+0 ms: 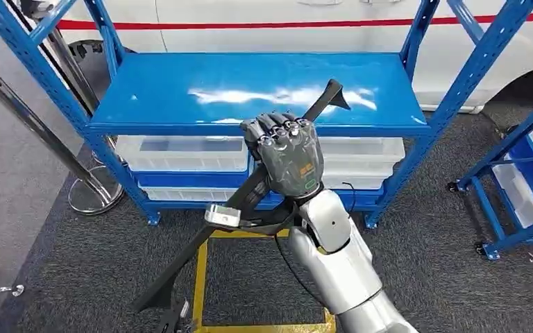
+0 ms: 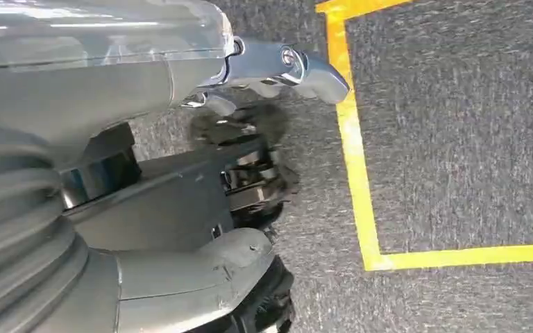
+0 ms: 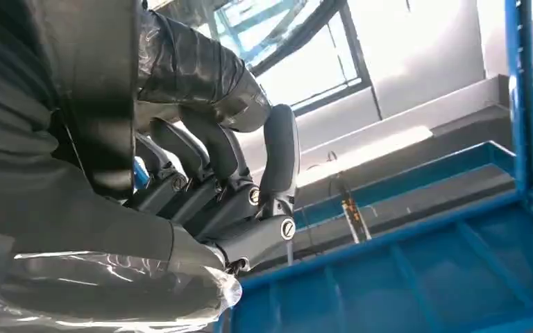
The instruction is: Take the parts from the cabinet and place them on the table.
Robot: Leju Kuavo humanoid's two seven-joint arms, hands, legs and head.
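Observation:
My right hand (image 1: 290,154) grips a long black strip-shaped part (image 1: 187,260) near its middle. The part runs slantwise from over the blue cabinet shelf (image 1: 180,94) at the upper right down to the floor side at the lower left. In the right wrist view the dark fingers (image 3: 208,149) wrap around the black part (image 3: 104,104), above the blue shelf (image 3: 402,277). My left hand (image 2: 201,208) hangs over the grey carpet, holding a dark part between thumb and fingers.
Clear plastic bins (image 1: 180,152) sit on the cabinet's lower level. A white vehicle (image 1: 284,21) stands behind it. A chrome stanchion base (image 1: 94,195) is at the left, another blue rack (image 1: 520,163) at the right. Yellow tape (image 1: 200,277) marks the carpet.

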